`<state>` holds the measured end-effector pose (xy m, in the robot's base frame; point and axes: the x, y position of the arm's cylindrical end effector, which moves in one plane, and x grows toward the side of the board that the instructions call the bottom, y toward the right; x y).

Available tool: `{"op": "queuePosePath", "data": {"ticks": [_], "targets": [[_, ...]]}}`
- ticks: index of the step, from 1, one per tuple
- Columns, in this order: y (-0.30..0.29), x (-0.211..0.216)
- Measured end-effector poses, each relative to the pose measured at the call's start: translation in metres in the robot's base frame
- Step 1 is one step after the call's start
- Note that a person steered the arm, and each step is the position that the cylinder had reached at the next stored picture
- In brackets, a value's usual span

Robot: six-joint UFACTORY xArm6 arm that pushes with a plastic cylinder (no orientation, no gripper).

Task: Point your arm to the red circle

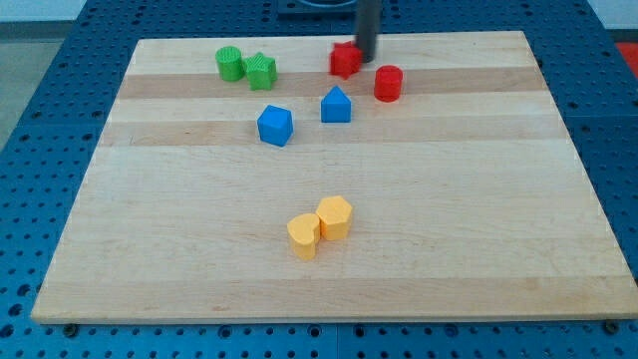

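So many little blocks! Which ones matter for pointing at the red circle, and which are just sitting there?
In the job:
red circle
my tip, at the view's top, beside the other red block

Just lying about:
green blocks
blue blocks
yellow blocks

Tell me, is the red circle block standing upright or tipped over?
Upright. The red circle shows its round flat face on top and sits squarely on the board, apart from my tip.

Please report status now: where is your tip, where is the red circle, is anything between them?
My tip touching red block at view's top. Red circle lower right of tip, apart. Nothing between.
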<state>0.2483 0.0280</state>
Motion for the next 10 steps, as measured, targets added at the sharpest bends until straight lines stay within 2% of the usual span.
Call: {"op": "queuePosePath", "data": {"ticks": [1, 2, 3, 5, 7, 9, 10], "targets": [[-0.004, -0.021], [-0.014, -0.004], [0.007, -0.013], [0.154, -0.001], [0.112, 0.070], [0.152, 0.109], [0.134, 0.073]]}}
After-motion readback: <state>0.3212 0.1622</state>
